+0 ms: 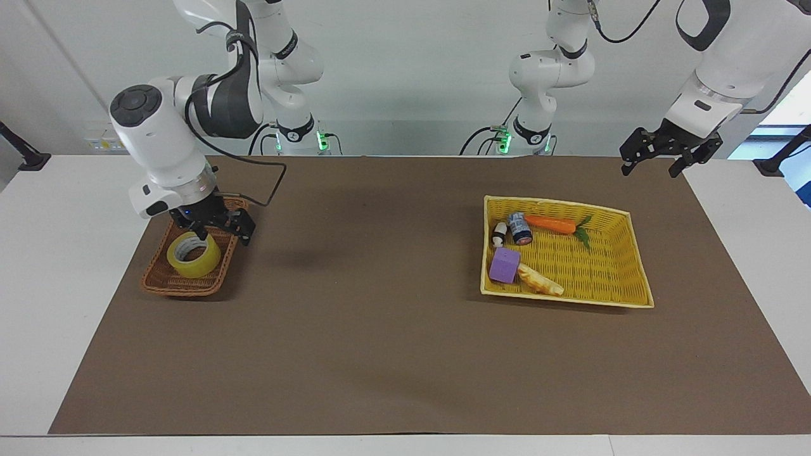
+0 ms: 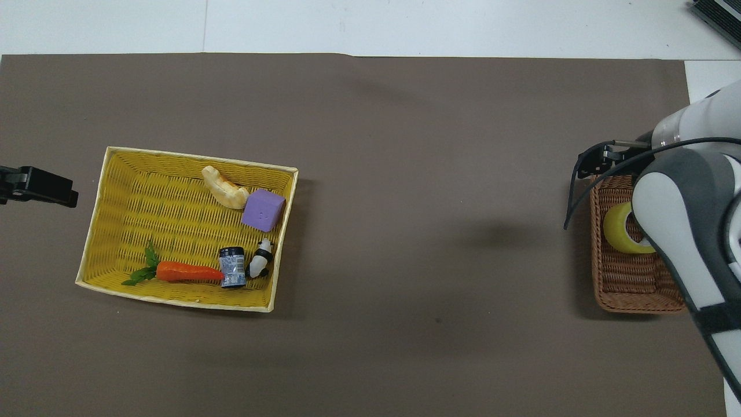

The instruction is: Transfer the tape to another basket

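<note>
The yellow tape (image 1: 193, 254) (image 2: 618, 234) lies in the small brown wicker basket (image 1: 184, 285) (image 2: 631, 289) at the right arm's end of the table, its white core ring facing up. My right gripper (image 1: 225, 232) (image 2: 602, 161) hangs open high over that basket's end farther from the robots, holding nothing. Its fingers are well clear of the tape's rim. In the overhead view the right arm covers part of the tape and basket. My left gripper (image 1: 651, 166) (image 2: 40, 186) waits open in the air at the left arm's end of the table.
A large yellow woven basket (image 1: 570, 299) (image 2: 173, 155) sits toward the left arm's end. It holds a carrot (image 1: 550, 223), a small can (image 1: 521, 229), a panda figure (image 1: 499, 234), a purple cube (image 1: 504, 265) and a piece of bread (image 1: 540, 280). Brown mat (image 1: 367, 304) lies between the baskets.
</note>
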